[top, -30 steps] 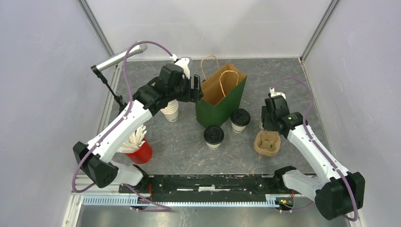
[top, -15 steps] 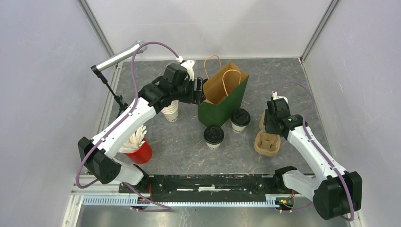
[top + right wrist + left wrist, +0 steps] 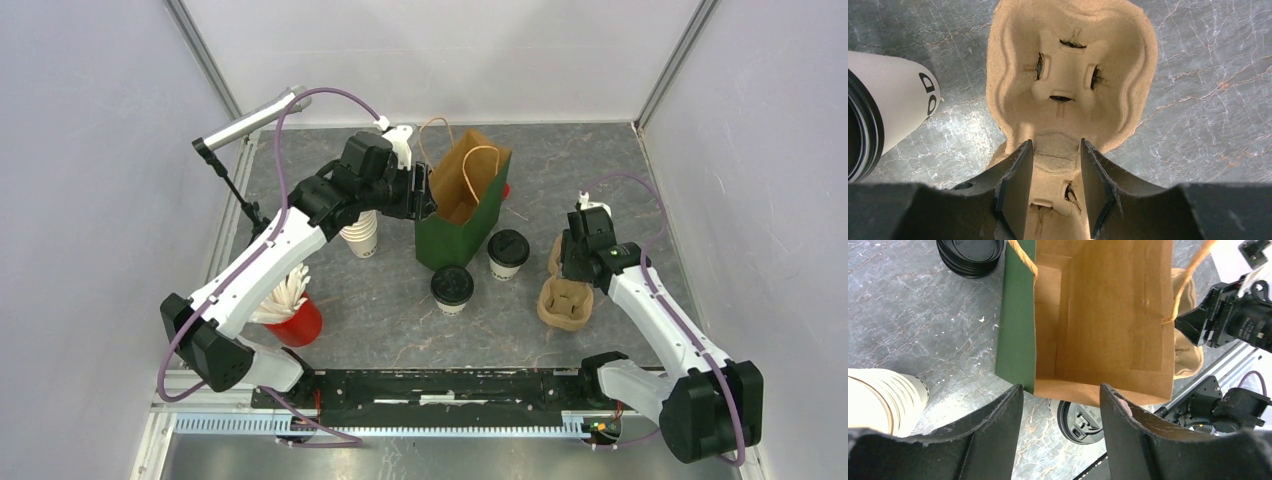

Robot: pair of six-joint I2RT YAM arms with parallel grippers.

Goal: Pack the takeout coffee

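My left gripper (image 3: 1060, 390) hovers over the bag (image 3: 1098, 315) rim, jaws apart; my right gripper (image 3: 1055, 145) straddles the cup carrier (image 3: 1068, 75) ridge, clamped or not I cannot tell; squeeze squarely, lift level.

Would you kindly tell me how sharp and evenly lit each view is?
Top view: soft, even light, faint shadows, everything crisp from the paper bag to the lidded cups. Left wrist view: bag interior sharp, the stack of lidless cups at the edge bright and soft, the left end effector dark. Right wrist view: pulp cup carrier sharp, mild sheen on the table.
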